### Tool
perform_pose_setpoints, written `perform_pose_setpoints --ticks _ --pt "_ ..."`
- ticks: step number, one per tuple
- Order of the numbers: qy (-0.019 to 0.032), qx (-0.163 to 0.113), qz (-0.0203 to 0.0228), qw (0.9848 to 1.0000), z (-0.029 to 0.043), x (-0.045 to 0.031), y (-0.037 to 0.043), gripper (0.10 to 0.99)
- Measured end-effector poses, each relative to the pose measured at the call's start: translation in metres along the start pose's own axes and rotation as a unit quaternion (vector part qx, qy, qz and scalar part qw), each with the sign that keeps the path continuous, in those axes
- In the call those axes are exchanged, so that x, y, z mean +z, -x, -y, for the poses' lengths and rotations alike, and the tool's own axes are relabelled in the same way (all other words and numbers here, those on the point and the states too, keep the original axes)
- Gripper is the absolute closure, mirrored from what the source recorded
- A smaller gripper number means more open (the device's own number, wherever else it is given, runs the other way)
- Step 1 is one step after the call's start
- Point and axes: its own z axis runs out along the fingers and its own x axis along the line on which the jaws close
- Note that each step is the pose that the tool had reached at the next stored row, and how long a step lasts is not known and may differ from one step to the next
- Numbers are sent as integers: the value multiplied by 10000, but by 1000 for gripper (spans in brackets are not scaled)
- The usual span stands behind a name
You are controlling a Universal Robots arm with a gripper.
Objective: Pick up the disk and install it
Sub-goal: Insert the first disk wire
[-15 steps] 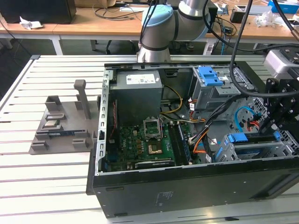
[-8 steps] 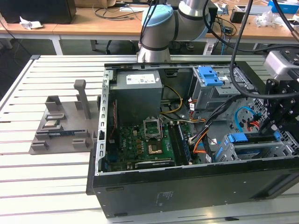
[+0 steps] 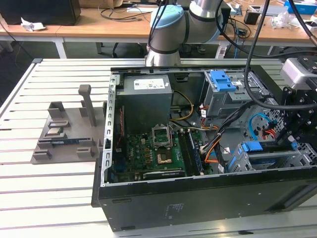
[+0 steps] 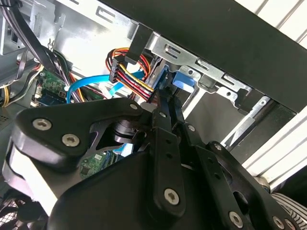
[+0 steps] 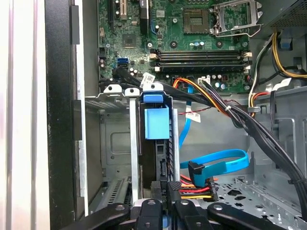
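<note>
The disk [image 5: 156,122] stands on edge in the metal drive cage [image 5: 117,143] at the front corner of the open computer case, its blue rail and tab facing the motherboard. In the exterior view the disk [image 3: 267,154] lies low at the right, under the black wrist. My gripper [image 5: 164,203] comes in from behind the disk, and its two narrow fingers [image 4: 165,103] are pressed together on the disk's blue rear edge [image 4: 183,80]. In the exterior view my gripper [image 3: 293,141] reaches down into the cage.
A blue data cable [image 5: 218,160] and a red-yellow power plug [image 5: 196,184] hang loose right beside the fingers. Black cable bundles [image 5: 249,120] cross towards the motherboard [image 3: 148,153]. The power-supply box [image 3: 147,94], a blue-latched cage [image 3: 223,82] and a grey fixture [image 3: 69,131] stand further off.
</note>
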Motion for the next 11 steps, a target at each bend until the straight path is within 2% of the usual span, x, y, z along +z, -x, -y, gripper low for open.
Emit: perform_pose_setpoints --ticks 3,4,5,7,10,11 --pt "0 0 1 10000 0 3 -1 918" --pt "0 1 3 10000 -1 6 -1 906" --pt "0 1 4 10000 0 6 -1 843" --pt "0 0 4 10000 -1 -11 4 843" --pt "0 0 2 10000 -7 -153 40 843" --pt "0 1 -4 10000 -10 -226 70 859"
